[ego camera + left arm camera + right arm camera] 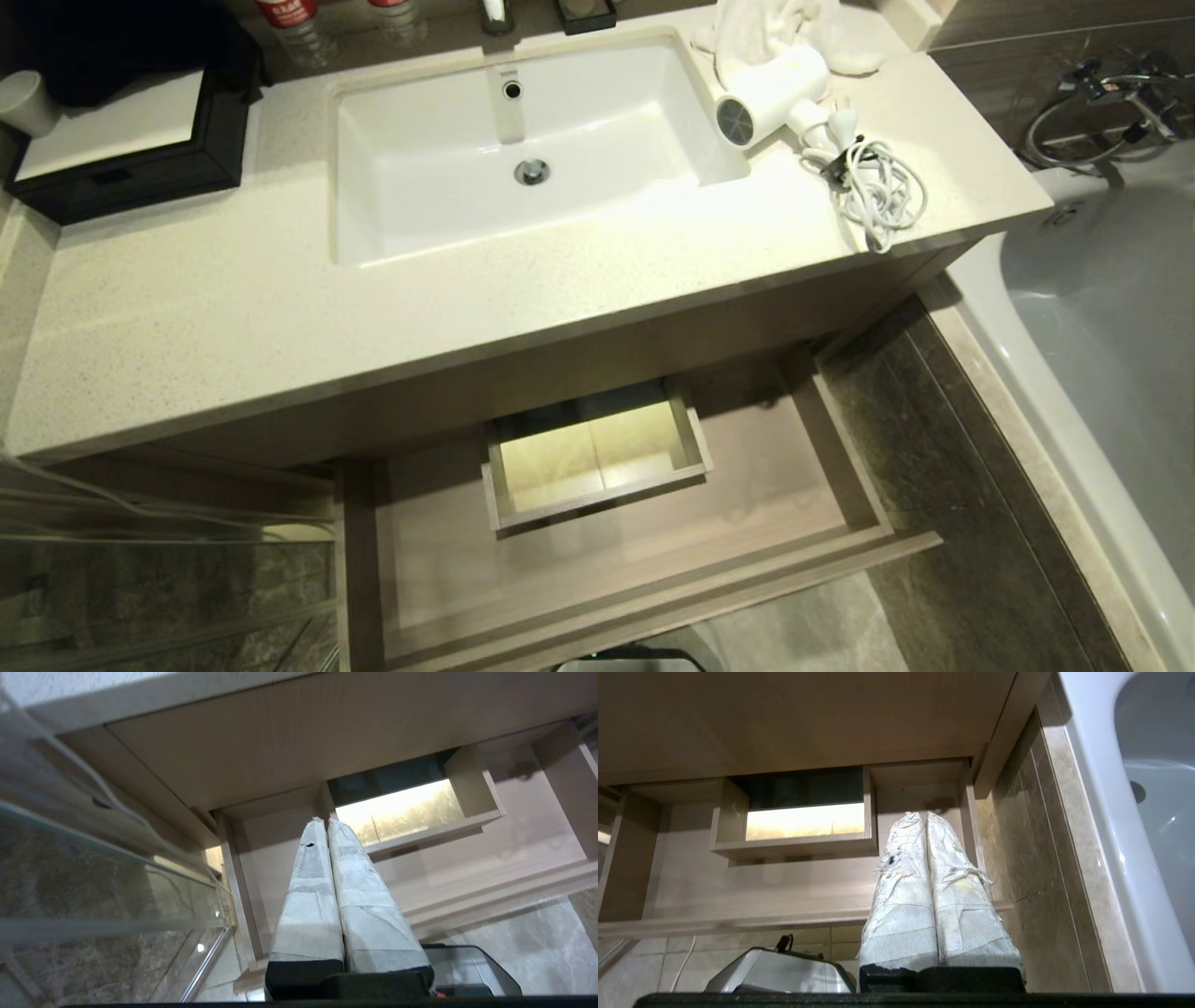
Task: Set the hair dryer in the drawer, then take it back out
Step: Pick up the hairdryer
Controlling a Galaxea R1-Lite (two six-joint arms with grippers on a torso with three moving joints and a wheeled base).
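hair dryer: smooth white plastic, slight sheen
drawer: light wood, matt, fine grain
tabletop: pale speckled stone, polished
sink: glossy white ceramic
drain: shiny metal
left tool: fingers wrapped in rough, creased white tape
bathtub: smooth, glossy white

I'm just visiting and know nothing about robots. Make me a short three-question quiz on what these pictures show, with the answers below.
1. True or false: the hair dryer lies inside the drawer.
2. Where is the coiled cord? A) in the sink B) on the countertop, right of the sink C) on the floor
3. Fill in: the left gripper and right gripper are both ____ and hold nothing.

Key
1. False: it lies on the countertop at the right rim of the sink; the drawer stands open below.
2. B
3. shut
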